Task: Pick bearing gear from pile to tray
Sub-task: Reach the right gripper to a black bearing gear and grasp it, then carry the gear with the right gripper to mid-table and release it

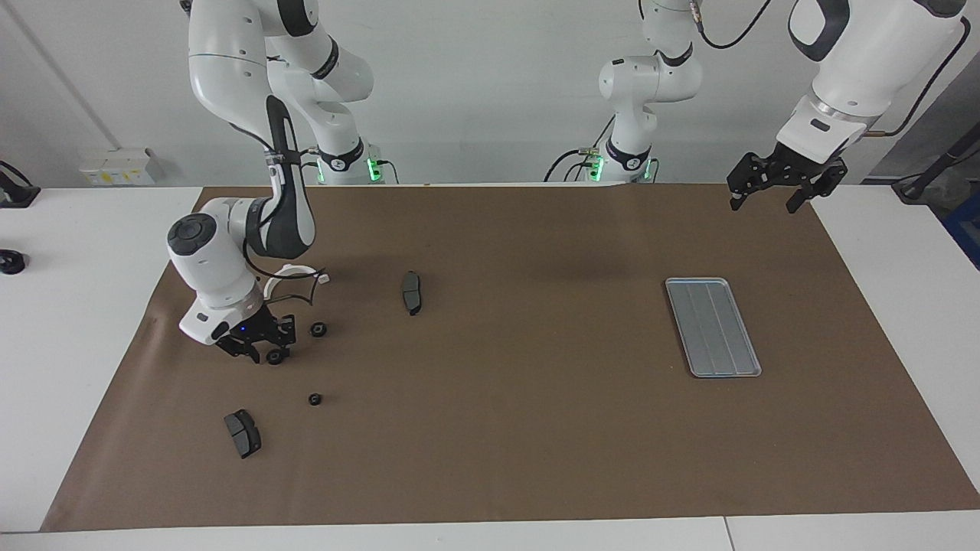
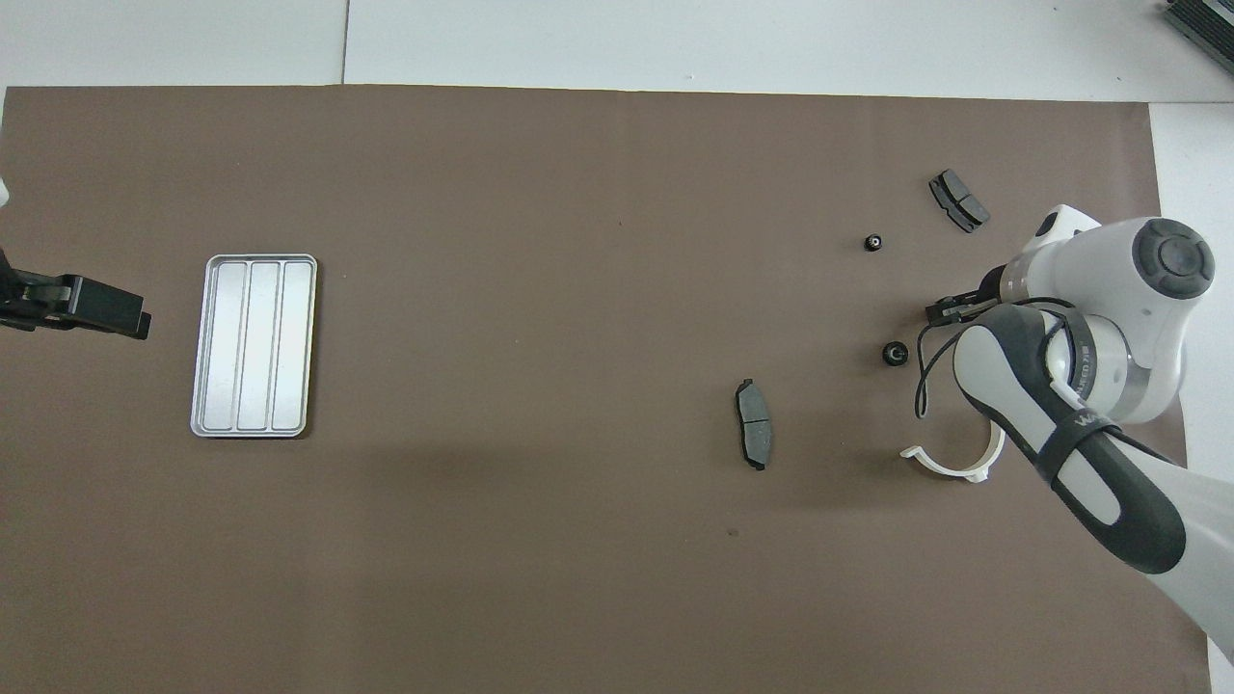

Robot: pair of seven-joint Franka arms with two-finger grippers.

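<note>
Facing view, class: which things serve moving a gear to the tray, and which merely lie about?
Job: small black round gears; ribbed silver-grey metal tray; right gripper.
Lying about: two dark grey brake pads; white half-ring bracket.
</note>
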